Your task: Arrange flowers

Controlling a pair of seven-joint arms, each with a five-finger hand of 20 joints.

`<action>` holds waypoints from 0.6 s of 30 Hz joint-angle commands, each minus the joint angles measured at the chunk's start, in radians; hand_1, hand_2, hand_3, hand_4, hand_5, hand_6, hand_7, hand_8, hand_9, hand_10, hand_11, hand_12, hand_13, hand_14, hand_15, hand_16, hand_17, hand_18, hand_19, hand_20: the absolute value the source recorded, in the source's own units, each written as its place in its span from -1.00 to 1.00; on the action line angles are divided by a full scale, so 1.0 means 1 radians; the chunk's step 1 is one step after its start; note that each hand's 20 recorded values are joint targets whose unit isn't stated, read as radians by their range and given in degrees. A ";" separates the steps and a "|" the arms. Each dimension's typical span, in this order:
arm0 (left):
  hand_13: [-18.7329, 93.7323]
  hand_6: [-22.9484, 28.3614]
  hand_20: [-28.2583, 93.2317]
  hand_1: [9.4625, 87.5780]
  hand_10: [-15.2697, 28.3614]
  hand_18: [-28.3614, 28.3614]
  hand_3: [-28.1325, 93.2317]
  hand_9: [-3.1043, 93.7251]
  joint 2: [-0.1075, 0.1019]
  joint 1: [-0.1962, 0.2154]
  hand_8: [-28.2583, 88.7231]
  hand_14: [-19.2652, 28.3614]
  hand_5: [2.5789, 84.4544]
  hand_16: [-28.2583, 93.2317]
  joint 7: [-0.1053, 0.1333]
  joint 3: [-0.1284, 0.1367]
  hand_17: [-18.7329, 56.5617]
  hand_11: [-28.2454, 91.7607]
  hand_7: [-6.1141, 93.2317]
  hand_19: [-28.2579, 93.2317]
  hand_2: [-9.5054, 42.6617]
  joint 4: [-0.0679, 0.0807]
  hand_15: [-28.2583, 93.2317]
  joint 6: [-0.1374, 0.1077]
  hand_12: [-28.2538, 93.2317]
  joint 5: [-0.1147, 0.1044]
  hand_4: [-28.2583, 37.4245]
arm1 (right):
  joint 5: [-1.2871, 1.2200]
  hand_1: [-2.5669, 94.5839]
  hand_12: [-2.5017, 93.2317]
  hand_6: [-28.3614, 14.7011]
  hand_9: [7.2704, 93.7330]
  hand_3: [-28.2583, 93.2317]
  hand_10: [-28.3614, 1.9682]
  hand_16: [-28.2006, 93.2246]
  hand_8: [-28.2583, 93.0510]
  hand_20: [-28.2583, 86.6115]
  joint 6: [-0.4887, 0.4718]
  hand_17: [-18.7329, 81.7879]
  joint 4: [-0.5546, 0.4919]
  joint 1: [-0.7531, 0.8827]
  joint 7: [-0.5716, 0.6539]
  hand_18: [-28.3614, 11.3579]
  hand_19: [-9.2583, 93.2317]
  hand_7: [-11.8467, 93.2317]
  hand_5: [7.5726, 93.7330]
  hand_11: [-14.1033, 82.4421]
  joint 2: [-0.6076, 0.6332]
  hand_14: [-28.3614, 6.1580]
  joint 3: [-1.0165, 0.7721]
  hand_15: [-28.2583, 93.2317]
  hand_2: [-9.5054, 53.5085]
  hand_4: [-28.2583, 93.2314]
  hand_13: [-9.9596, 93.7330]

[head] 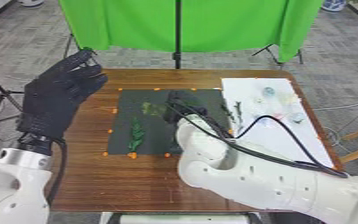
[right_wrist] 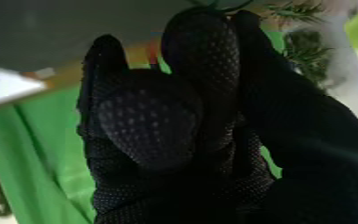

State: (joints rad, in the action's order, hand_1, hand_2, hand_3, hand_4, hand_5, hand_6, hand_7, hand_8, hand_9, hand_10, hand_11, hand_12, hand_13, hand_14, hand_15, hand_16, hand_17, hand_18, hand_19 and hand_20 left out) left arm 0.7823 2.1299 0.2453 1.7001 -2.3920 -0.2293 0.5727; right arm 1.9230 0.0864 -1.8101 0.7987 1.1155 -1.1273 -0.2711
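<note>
In the head view, my right hand (head: 182, 102) is over the upper part of the dark mat (head: 162, 142), beside a green sprig (head: 152, 109). A long leafy green stem (head: 136, 134) lies on the mat's left half. Thin grey-green stems (head: 238, 109) lie near the white sheet's left edge. My left hand (head: 62, 92) is raised over the table's left side, open with relaxed fingers. In the right wrist view, thin green leaf tips (right_wrist: 214, 6) show just beyond my right hand (right_wrist: 206, 55); whether it grips them is unclear. Dark green foliage (right_wrist: 307, 52) is beside it.
A white sheet (head: 291, 137) on the table's right bears small clear and pale objects (head: 269, 92). Orange markers (head: 132, 155) ring the mat. Black cables run along my right arm. A green cloth (head: 131, 25) hangs behind the brown table (head: 91, 185).
</note>
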 commanded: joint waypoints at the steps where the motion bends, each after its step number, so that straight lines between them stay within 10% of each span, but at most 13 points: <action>1: -0.25 0.28 -0.26 -0.62 0.70 0.85 0.77 -0.23 -0.007 -0.062 -0.70 1.00 -0.15 -0.68 -0.012 -0.023 -0.78 -0.04 -0.55 0.36 -0.39 0.023 0.30 0.043 -0.34 -0.005 -0.75 | 0.000 0.15 -0.52 0.21 0.99 0.63 0.20 -0.21 -0.29 -0.61 -0.040 0.28 0.032 0.033 0.038 -0.57 1.00 -0.31 0.89 0.10 -0.036 0.30 0.011 0.47 -1.00 -0.89 0.95; 18: -0.25 0.27 -0.26 -0.62 0.70 0.85 0.77 -0.23 -0.034 -0.071 -0.70 1.00 -0.15 -0.68 0.005 -0.030 -0.78 -0.04 -0.55 0.36 -0.38 0.024 0.30 0.037 -0.34 -0.011 -0.74 | -0.015 0.12 -0.53 0.22 0.98 0.57 0.20 -0.21 -0.35 -0.61 -0.135 0.29 0.020 0.018 0.061 -0.56 1.00 -0.30 0.88 0.11 -0.057 0.29 0.053 0.47 -1.00 -0.90 0.94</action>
State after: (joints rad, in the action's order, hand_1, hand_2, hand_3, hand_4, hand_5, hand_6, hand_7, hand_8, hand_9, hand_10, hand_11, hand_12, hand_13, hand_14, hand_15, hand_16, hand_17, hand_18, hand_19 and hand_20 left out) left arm 0.7597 2.0462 0.2429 1.6641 -2.3704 -0.1903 0.5698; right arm 1.9100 -0.0315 -1.7729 0.8428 1.1587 -1.1712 -0.2461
